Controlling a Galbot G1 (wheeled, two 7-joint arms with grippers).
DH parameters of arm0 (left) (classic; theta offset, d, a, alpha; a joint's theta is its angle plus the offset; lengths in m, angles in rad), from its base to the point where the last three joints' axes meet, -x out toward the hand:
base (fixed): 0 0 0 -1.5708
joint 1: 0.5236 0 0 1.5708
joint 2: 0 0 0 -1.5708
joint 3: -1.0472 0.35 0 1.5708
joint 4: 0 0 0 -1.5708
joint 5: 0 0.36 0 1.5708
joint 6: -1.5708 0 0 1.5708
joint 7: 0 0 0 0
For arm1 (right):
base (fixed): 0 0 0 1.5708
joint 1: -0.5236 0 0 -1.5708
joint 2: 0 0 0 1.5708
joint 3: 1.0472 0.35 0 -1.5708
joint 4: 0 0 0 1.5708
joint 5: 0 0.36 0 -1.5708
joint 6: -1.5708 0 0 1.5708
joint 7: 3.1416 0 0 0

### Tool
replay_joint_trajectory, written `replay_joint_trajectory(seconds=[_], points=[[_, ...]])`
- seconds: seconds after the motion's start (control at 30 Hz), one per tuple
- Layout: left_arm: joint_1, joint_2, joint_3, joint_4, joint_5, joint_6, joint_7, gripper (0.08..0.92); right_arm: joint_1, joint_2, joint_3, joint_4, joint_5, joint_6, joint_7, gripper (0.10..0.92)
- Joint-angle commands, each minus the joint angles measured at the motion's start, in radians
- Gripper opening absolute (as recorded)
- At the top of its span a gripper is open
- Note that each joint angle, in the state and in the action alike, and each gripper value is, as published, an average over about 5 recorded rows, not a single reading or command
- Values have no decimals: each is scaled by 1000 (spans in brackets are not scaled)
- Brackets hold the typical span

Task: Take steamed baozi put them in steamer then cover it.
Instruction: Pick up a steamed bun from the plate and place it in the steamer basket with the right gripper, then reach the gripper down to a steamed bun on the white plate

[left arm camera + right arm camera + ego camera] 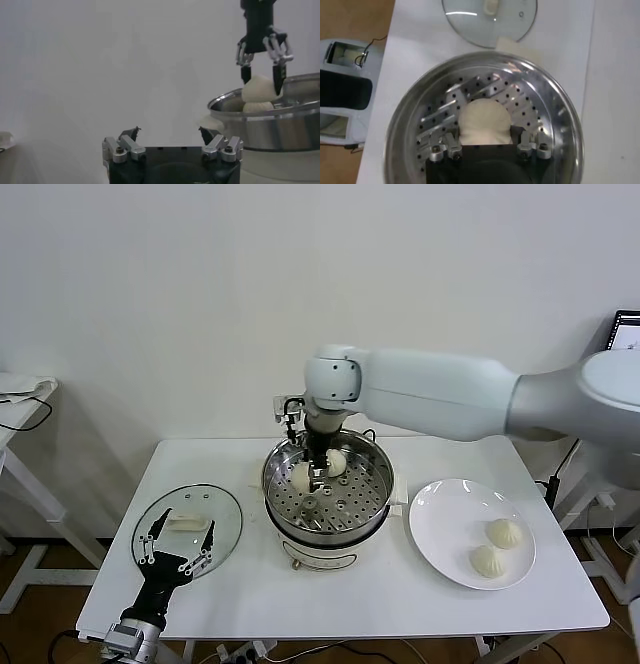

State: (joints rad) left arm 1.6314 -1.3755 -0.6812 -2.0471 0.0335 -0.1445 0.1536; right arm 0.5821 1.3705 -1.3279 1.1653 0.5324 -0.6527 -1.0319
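- Head view gives you the whole layout: take the steamer at the middle of the table as your landmark for everything else.
- Steamer: its perforated tray is open to above, with no cover on it yet.
- Cover: it lies flat on the table to the steamer's left, well apart from it, handle up.
- Plate: it sits just right of the steamer and carries two buns, side by side.
- Right gripper: it hangs straight down inside the steamer's rim. In the left wrist view you can see its fingers clamped on either side of a bun, which sits directly below the wrist, low over the tray or just touching it; I cannot tell which.
- Another bun already rests in the steamer, touching or just beside the held one on its right, toward the steamer's back.
- Left gripper: its fingers stand wide apart over the near part of the cover, holding nothing.
- For the coming move, I judge you only need the right fingers to let go and lift straight up, since the bun is already under them inside the steamer.
- The plate's two buns lie on the right arm's side, so that arm is the nearer one for them.
- The cover lies under the left arm, so leave it that job.
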Motion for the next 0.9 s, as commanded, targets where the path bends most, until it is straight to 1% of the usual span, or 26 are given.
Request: replay_joint_trajectory(seconds=[0.03, 0.27, 0.47, 0.53, 0.67, 0.9], points=[[-1, 1, 0, 5, -1, 0, 1, 823, -80, 77, 25, -119, -65, 5, -8, 670], [-2, 3, -2, 11, -1, -1, 2, 823, -121, 90, 40, -158, -101, 20, -15, 678], [-1, 3, -4, 12, -1, 0, 2, 823, -115, 62, 58, -130, -95, 27, -22, 796], [0, 2, -3, 10, -1, 1, 1, 823, -95, 28, 64, -94, -87, 27, -27, 816], [5, 2, 3, -2, 4, 3, -1, 823, -25, -99, 62, 25, -71, 36, -59, 822], [22, 1, 15, -29, 19, 6, -7, 823, 142, -432, 20, 300, -52, 84, -137, 823]])
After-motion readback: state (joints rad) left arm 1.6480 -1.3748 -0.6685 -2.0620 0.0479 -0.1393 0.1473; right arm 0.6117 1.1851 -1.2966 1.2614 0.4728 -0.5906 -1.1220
